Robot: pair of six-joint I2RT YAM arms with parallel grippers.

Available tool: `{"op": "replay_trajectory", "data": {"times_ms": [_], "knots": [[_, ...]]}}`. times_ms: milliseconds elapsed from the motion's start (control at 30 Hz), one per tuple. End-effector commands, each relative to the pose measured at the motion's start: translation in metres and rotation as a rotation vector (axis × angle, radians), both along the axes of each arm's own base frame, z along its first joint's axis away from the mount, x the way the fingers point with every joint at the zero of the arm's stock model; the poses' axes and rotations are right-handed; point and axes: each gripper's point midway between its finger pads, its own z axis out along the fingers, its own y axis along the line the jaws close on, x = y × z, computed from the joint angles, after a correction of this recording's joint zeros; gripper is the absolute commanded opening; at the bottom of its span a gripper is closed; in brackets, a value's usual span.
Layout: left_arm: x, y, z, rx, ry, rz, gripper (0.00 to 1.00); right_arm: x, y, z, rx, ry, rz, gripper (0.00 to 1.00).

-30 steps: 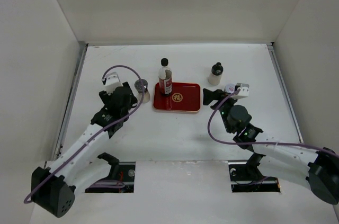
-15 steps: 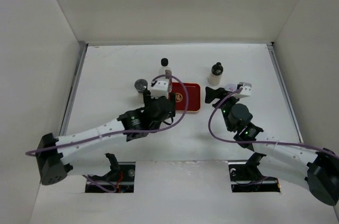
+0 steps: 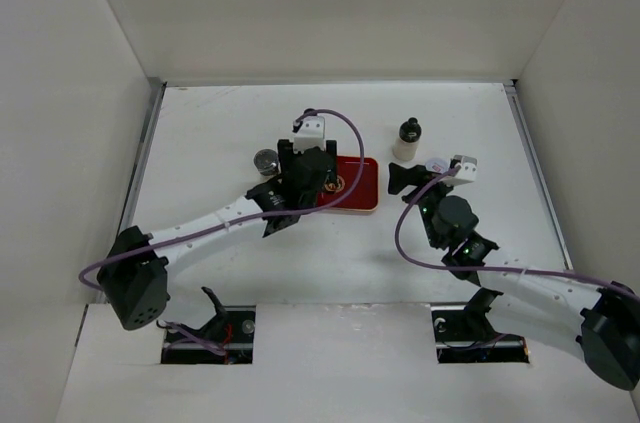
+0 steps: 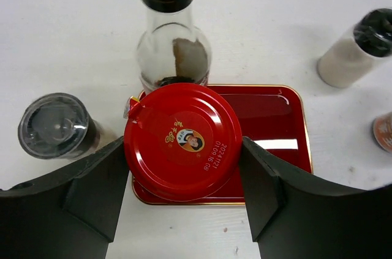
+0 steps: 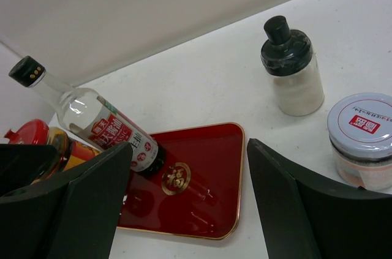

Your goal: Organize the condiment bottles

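My left gripper is over the left end of the red tray. Its jaws press both sides of the red-capped bottle. The tall slim black-capped bottle stands on the tray just behind it and also shows in the right wrist view. A grey-capped shaker stands on the table left of the tray. The squat whitish black-capped bottle stands at the back right. My right gripper is open and empty, right of the tray.
Another shaker, with a white lid and red label, stands right beside my right gripper. White walls close in the table at the left, back and right. The tray has a gold emblem at its middle.
My left arm has swung right, from beside the grey-capped shaker to over the tray's left end. The right arm has not moved.
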Motion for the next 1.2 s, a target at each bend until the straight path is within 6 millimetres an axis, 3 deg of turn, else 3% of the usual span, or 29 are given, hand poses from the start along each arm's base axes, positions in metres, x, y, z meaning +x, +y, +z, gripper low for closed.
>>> {"op": "replay_trajectory", "data": {"times_ms": [0, 500, 567, 667, 767, 867, 1033, 1167], "knots": [[0.016, -0.002, 0.043, -0.151, -0.13, 0.004, 0.23, 0.001, -0.001, 0.012, 0.039, -0.034, -0.008, 0.82], [0.021, 0.009, -0.031, -0.092, -0.017, 0.014, 0.25, 0.003, 0.002, 0.008, 0.025, -0.023, -0.005, 0.82], [0.02, 0.007, -0.038, -0.079, -0.004, 0.012, 0.28, 0.003, 0.001, 0.008, 0.026, -0.024, -0.005, 0.82], [0.019, 0.01, -0.044, -0.068, 0.005, 0.022, 0.42, 0.003, 0.001, 0.009, 0.029, -0.027, -0.005, 0.82], [0.015, 0.018, -0.039, -0.082, -0.01, 0.042, 0.62, 0.002, 0.001, 0.01, 0.03, -0.028, -0.005, 0.82], [0.009, 0.028, -0.02, -0.111, -0.05, 0.057, 0.75, 0.003, 0.002, 0.009, 0.026, -0.024, -0.004, 0.82], [-0.009, 0.06, 0.016, -0.159, -0.114, 0.105, 0.78, 0.003, 0.001, 0.009, 0.026, -0.025, -0.004, 0.83], [-0.005, 0.097, 0.015, -0.151, -0.081, 0.179, 0.8, 0.004, 0.003, 0.007, 0.023, -0.022, -0.002, 0.83]]}}
